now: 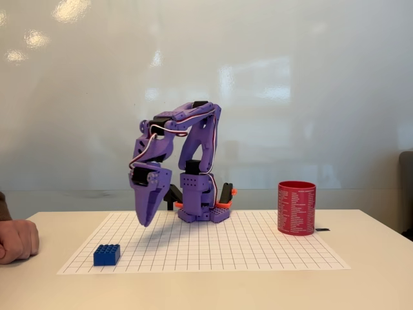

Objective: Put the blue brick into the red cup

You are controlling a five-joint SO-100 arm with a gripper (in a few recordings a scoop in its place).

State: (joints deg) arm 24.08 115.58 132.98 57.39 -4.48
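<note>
End effector point(148, 219) hangs nose-down over the gridded mat point(258, 248), tip clear of the surface, nothing in it. From this side its fingers overlap into one purple wedge, and they are closed. The purple arm point(193, 145) is folded over on itself above its base point(203, 210), white and red cables looping along the upper links; the base sits at the mat's far edge, with an orange piece showing at its foot. Taking the mat as the reference: the blue brick point(106, 254) lies flat on it near the front left corner, studs up, below and to the left of the end effector's tip and apart from it. The red cup point(297, 208) stands upright at the mat's back right corner, rows of fine white print around its side, well apart from the brick and to the right of the arm's base. A small dark thing lies on the desk point(374, 278) just beside the cup's right foot; too small to tell what it is. A person's hand point(17, 240) rests closed on the desk left of the mat, off its edge. Pale glossy wall behind, with light reflections.
</note>
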